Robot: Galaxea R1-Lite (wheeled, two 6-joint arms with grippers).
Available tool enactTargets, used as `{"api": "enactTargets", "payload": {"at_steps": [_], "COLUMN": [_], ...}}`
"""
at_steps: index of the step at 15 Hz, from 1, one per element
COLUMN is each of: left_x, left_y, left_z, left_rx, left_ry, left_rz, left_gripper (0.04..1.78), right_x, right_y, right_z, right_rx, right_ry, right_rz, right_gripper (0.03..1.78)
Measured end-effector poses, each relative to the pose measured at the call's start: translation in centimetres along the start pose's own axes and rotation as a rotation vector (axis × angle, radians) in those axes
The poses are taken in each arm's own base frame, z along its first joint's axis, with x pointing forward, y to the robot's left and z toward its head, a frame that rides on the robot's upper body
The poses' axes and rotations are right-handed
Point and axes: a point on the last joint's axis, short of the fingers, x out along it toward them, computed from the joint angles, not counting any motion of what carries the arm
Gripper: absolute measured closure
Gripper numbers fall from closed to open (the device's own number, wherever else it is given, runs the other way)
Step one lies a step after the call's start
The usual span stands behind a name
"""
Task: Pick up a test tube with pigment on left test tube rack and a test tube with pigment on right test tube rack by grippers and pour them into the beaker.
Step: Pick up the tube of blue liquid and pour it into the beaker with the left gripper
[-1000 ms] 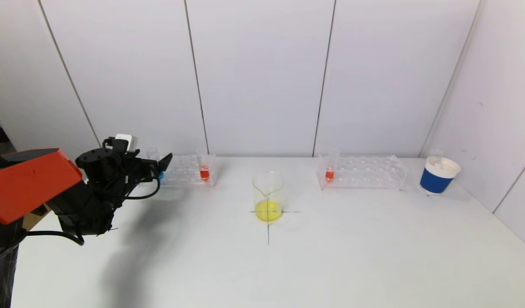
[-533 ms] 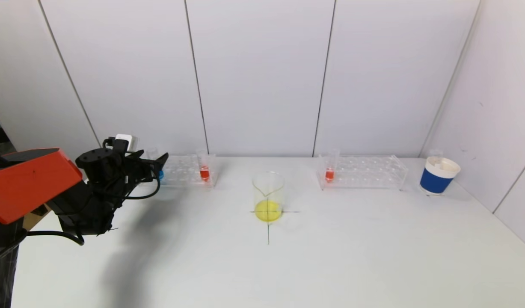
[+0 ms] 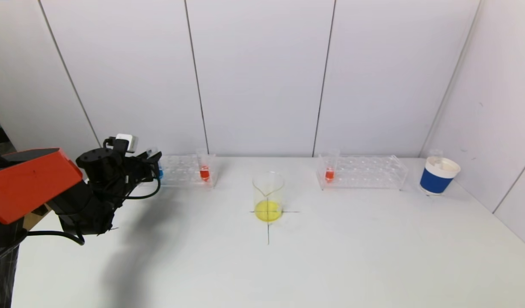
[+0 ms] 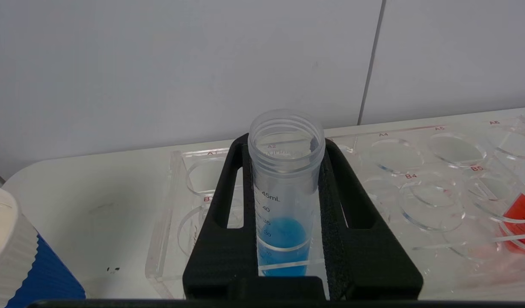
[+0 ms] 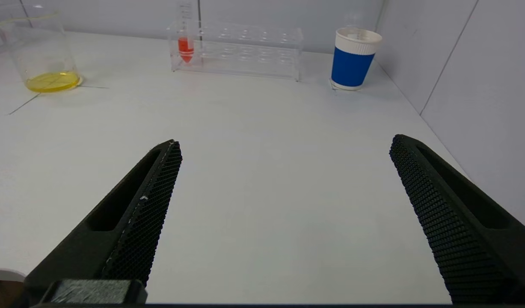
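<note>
At the left end of the left test tube rack (image 3: 183, 170), the left hand (image 4: 286, 149) is clamped on the upright blue-pigment test tube (image 4: 285, 188) standing in the rack, while the right hand (image 5: 283, 149) hangs spread wide above the worktop (image 5: 262, 171), well short of the right test tube rack (image 5: 236, 49).

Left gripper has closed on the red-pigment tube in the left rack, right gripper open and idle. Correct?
Not quite: the tube in the left gripper is the blue-pigment tube, as the left wrist view shows. The red-pigment tube stands untouched farther along the left rack. The rest holds: the right gripper is open and idle.
</note>
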Motion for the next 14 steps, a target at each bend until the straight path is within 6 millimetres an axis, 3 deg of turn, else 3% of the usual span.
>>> {"api": "enactTargets", "payload": {"at_steps": [14], "left_x": [0.09], "left_y": [0.02], "left_z": [-0.01], "left_rx": [0.002], "left_ry": [-0.004], "left_rz": [0.000], "left_gripper": [1.38], "right_x": [0.00], "right_y": [0.00], "right_z": [0.00], "right_rx": [0.000], "right_ry": [0.000], "right_rz": [0.000], "right_gripper": [0.04]}}
